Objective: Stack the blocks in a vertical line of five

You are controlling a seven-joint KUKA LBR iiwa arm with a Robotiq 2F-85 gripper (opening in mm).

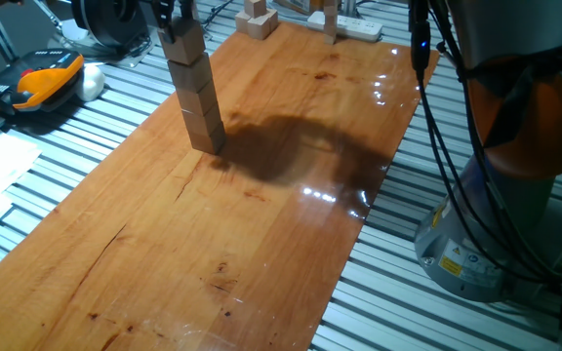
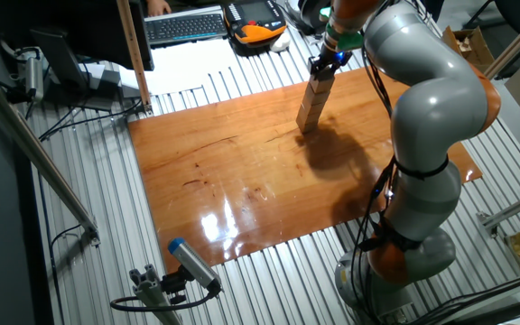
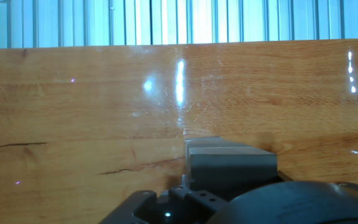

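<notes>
1. Blocks first: the plain light-tan wooden cubes stand as one upright column on the glossy reddish-brown wooden worktop, near its far left edge in the one fixed view. I can make out five in the column there; the very top is in frame.
2. Dark two-finger tool sits right at the top of that column, its fingers down either side of the topmost cube. Honestly can't tell if it's squeezing the cube or just sitting around it.
3. Grey-and-orange robot arm arches over the worktop from its base at the near right (in the other fixed view) and throws a big shadow on the wood beside the stack.
4. Hand view only shows a grey blocky shape low in frame with wood grain behind it.
5. Spare pale wooden blocks and a long white power strip lie at the far end.
</notes>
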